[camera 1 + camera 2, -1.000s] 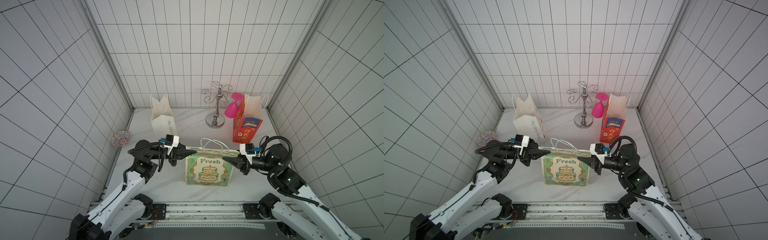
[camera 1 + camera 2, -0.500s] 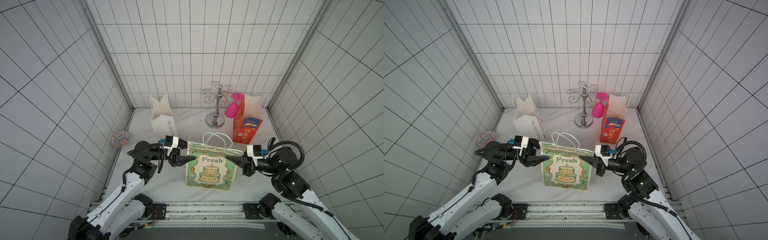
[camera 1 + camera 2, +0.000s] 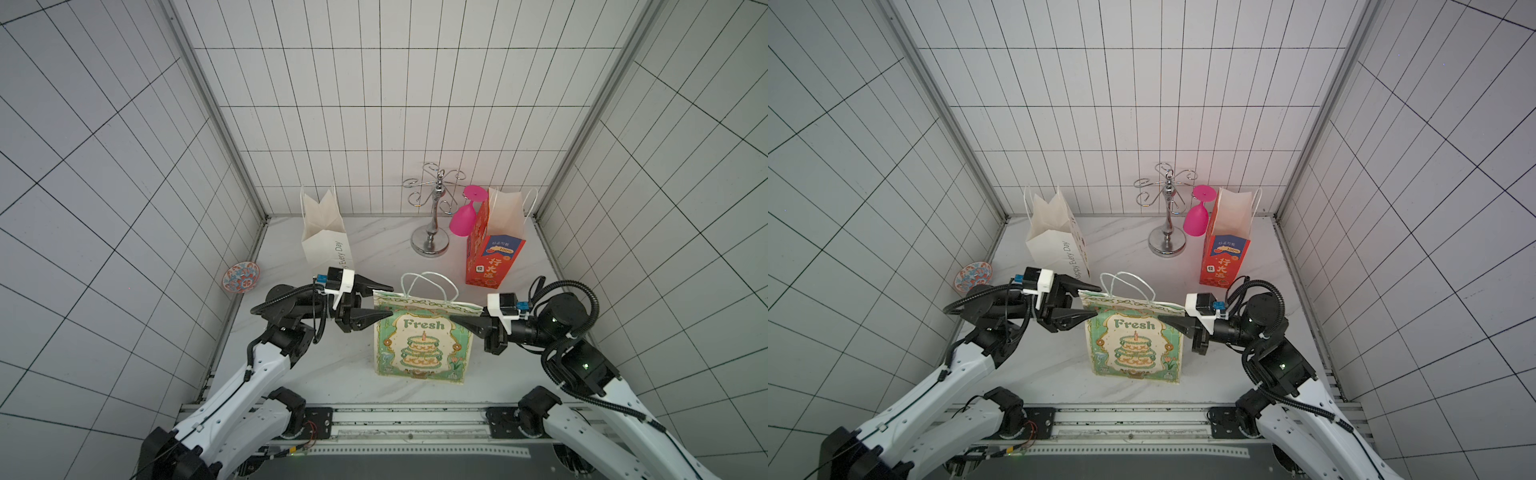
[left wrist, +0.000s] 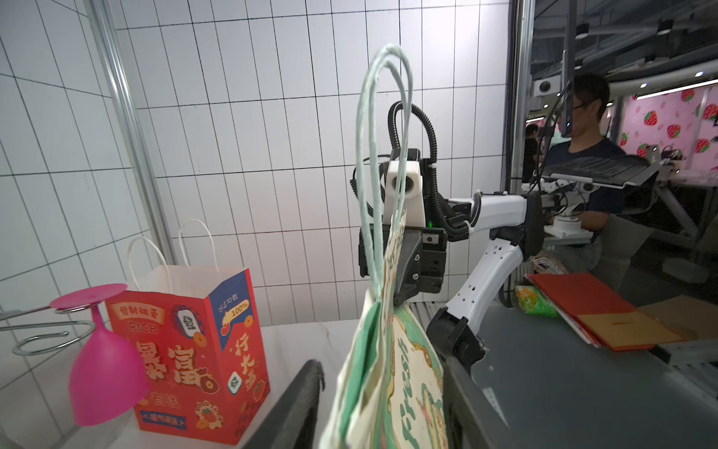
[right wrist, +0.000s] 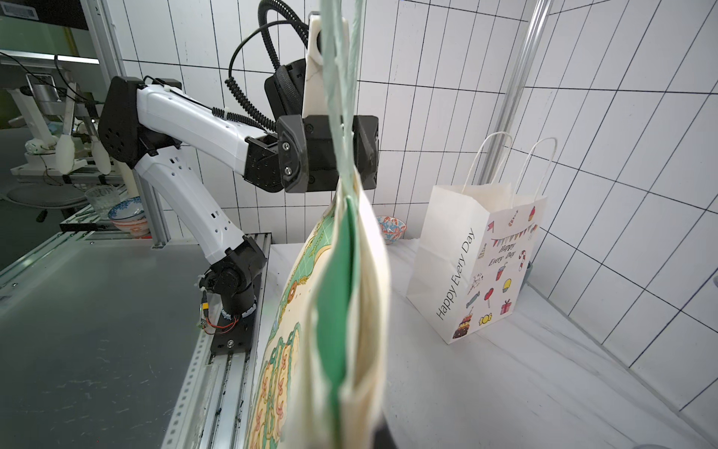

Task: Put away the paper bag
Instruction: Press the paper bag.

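In both top views the paper bag [image 3: 424,345] is hanging upright and folded flat, directly between the two tools. The right gripper [image 3: 457,321] is pinching the bag's near upper corner with its jaws pressed together on the paper. The left gripper [image 3: 1096,300] is sitting at the opposite upper corner with its jaws spread, one finger behind the rim and one in front. Whether the bag's bottom is resting on the marble table [image 3: 332,374] I cannot tell. In the left wrist view the bag's edge is running straight out ahead between the two spread fingers [image 4: 303,404], not clamped by them. The twisted paper handles [image 4: 382,155] are rising just beyond, and the right gripper is biting the far end of the rim. In the right wrist view the flattened bag is filling the space directly in front of the tool, its green gusset folded inward. This tool's own jaws are almost wholly hidden behind the paper. The bag is probably light, thin and floppy, creasing or tearing easily and swinging from a single pinch. The doubled top rim near each corner, or the handles, is likely the soundest hold.
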Controlling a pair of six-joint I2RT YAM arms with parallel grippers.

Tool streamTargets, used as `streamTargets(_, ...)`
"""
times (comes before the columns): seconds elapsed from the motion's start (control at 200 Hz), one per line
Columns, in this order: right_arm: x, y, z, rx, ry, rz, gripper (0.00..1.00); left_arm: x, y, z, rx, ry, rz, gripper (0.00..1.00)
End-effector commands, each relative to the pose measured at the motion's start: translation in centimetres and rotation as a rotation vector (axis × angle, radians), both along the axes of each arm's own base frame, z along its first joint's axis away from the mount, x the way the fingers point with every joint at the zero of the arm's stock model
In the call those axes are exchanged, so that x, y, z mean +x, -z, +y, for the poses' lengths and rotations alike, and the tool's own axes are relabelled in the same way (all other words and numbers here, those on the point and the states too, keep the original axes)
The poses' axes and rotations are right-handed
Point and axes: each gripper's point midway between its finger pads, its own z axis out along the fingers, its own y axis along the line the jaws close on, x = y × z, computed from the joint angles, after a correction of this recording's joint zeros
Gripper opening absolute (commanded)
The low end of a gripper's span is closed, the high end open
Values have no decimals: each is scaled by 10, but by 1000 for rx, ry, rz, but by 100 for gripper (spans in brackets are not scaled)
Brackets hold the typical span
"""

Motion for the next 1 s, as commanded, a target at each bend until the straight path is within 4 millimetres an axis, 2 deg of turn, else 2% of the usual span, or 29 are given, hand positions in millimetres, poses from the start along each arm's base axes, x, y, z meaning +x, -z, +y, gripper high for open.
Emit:
streamTargets(0.0, -6, -8, 1, -1, -24, -54, 0, -8, -12, 0, -12, 31, -18, 32)
streamTargets(0.155, -4, -7, 0, -1, -12, -60, 0, -8, -5, -1, 12, 36, -11, 0)
streamTargets(0.305, -6, -13, -1, 14, -10, -69, 0, -5, -1, -2, 22, 23, -4, 0)
streamTargets(0.315, -6, -13, -1, 16, -11, -70, 0, -5, -1, -2, 23, 23, -3, 4)
streamTargets(0.345, -7, -16, -2, 24, -9, -72, 0, -2, 0, -2, 23, 9, 8, 31)
streamTargets(0.365, -7, -17, -2, 30, -9, -73, 0, 0, 1, -2, 25, -2, 16, 44)
streamTargets(0.405, -8, -21, -3, 41, -9, -78, 0, 3, 5, -2, 30, -18, 22, 58)
streamTargets(0.47, -10, -27, -4, 56, -9, -90, 0, 3, 11, -3, 39, -20, 23, 66)
streamTargets(0.61, -10, -33, -5, 65, 0, -98, 0, 1, 25, -4, 72, 11, 44, 66)
streamTargets(0.695, -8, -34, -6, 68, 16, -99, 0, -2, 32, -5, 92, 24, 45, 57)
streamTargets(0.825, -5, -37, -8, 77, 37, -96, 0, -4, 38, -5, 112, 38, 36, 26)
streamTargets(0.925, -5, -39, -9, 83, 45, -100, 0, -6, 39, -5, 122, 46, 25, 5)
streamTargets(0.995, -6, -40, -9, 88, 47, -102, 0, -6, 39, -5, 125, 50, 24, 0)
